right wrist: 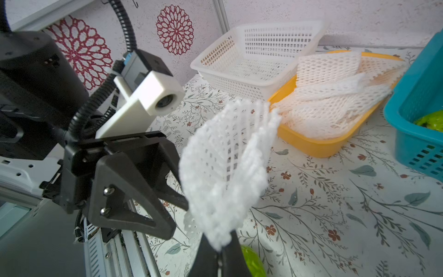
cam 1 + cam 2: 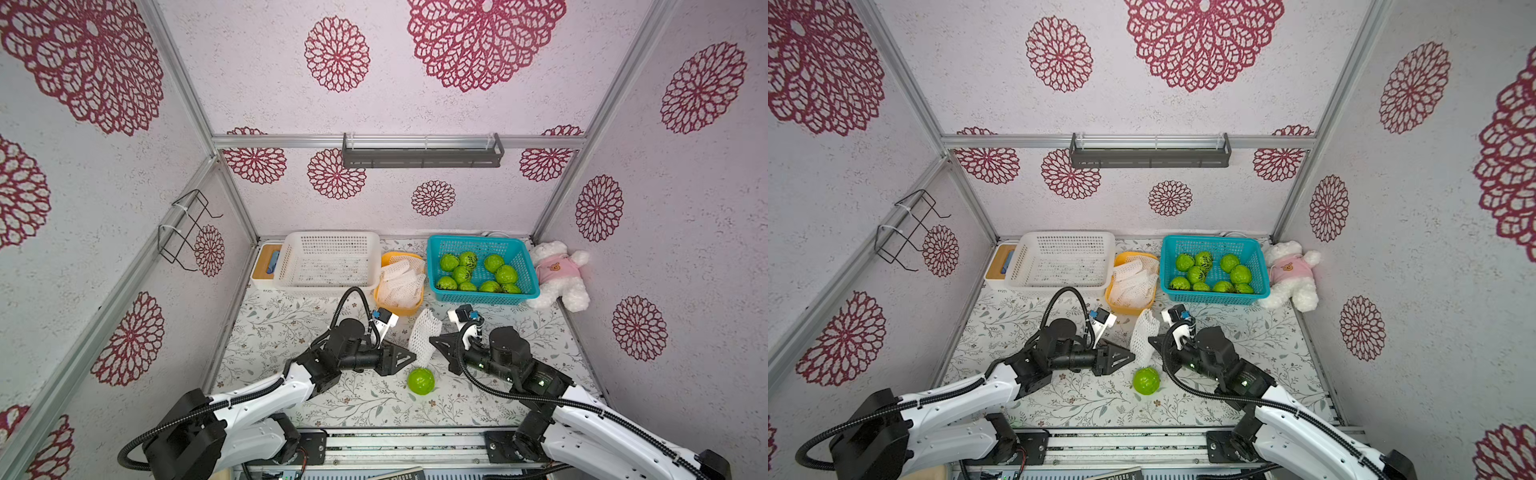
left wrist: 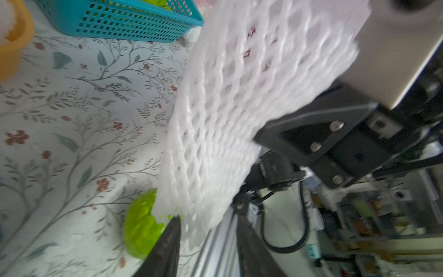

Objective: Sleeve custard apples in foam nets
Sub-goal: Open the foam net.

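Early: right pincer [image 1: 217,254] pinches 1 foam net [image 2: 424,338] at frame ctr, left pincer [image 1: 179,219] spread beside it; custard apple [image 2: 420,381] bare on bench [image 2: 332,399] just below, rest in teal basket [image 2: 521,253], none sleeved yet.

You see the net [image 3: 227,108] blurred in the left wrist view, hiding part of the loose fruit [image 3: 139,227].

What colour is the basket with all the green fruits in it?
It's turquoise blue; the basket shows best in a top view.
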Available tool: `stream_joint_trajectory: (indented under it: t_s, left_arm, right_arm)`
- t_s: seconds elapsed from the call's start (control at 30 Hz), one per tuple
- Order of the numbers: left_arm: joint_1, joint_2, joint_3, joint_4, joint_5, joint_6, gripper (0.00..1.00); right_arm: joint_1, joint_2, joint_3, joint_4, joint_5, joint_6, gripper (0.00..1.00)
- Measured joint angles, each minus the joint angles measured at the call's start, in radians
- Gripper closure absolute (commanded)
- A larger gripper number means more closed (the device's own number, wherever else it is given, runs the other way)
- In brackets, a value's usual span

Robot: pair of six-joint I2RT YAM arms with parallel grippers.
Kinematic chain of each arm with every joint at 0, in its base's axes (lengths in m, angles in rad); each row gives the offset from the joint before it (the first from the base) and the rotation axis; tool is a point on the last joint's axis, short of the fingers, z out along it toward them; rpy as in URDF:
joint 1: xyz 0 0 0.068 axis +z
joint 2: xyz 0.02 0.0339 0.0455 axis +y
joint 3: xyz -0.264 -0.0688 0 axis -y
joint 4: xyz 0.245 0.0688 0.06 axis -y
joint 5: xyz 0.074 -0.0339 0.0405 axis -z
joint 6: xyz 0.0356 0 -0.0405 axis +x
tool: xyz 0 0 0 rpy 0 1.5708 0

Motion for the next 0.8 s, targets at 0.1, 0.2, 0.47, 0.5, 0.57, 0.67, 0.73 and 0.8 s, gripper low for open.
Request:
stream_joint_trajectory:
  t_s: [0.1, 0.2, 0.47, 0.5, 0.57, 0.67, 0.73, 0.8]
  left_arm:
    - [0.0, -0.037, -0.026, -0.051, -0.067, 0.008, 0.27]
    - [0.0, -0.109, -0.036, -0.115, -0.141, 0.025, 0.22]
    - [-0.003, -0.179, -0.036, -0.209, -0.258, 0.049, 0.23]
    - [-0.008, -0.164, -0.035, -0.217, -0.269, 0.052, 0.23]
    - [-0.026, -0.129, -0.03, -0.235, -0.294, 0.06, 0.23]
    - [-0.071, -0.071, -0.019, -0.254, -0.322, 0.067, 0.24]
    - [-0.101, -0.034, -0.008, -0.257, -0.338, 0.072, 0.24]
    - [-0.131, 0.0, 0.013, -0.262, -0.362, 0.08, 0.25]
  right_arm:
    - [0.0, -0.006, 0.004, -0.042, 0.031, -0.003, 1.0]
    - [0.0, -0.014, 0.013, -0.092, 0.057, -0.005, 1.0]
    - [0.006, -0.013, 0.014, -0.156, 0.133, -0.003, 0.99]
    - [0.008, -0.004, 0.014, -0.156, 0.139, -0.002, 0.98]
    - [0.013, 0.015, 0.014, -0.158, 0.148, 0.003, 0.96]
    - [0.038, 0.045, 0.014, -0.163, 0.17, 0.005, 0.96]
    - [0.056, 0.055, 0.014, -0.167, 0.182, 0.011, 0.96]
    - [0.065, 0.056, 0.014, -0.167, 0.191, 0.028, 0.96]
